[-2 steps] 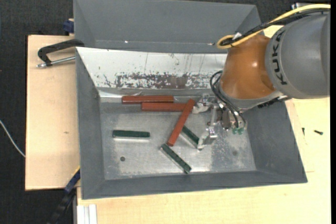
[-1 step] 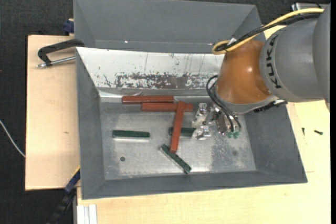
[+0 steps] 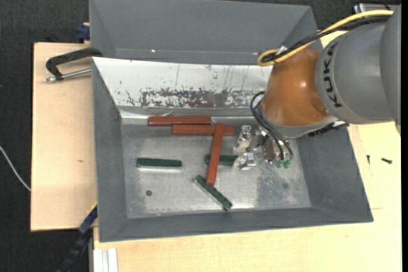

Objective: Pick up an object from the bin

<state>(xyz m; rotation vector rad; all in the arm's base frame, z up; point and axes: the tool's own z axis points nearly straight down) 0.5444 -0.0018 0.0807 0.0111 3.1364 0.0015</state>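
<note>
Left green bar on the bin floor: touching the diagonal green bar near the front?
Apart. The camera view shows a strip of bare bin floor between the left green bar and the diagonal green bar.

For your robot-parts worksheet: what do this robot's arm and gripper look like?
The arm is rounded grey with black KUKA lettering. An orange cover wraps its wrist; yellow and black cables run over it. The gripper is silvery metal.
</note>
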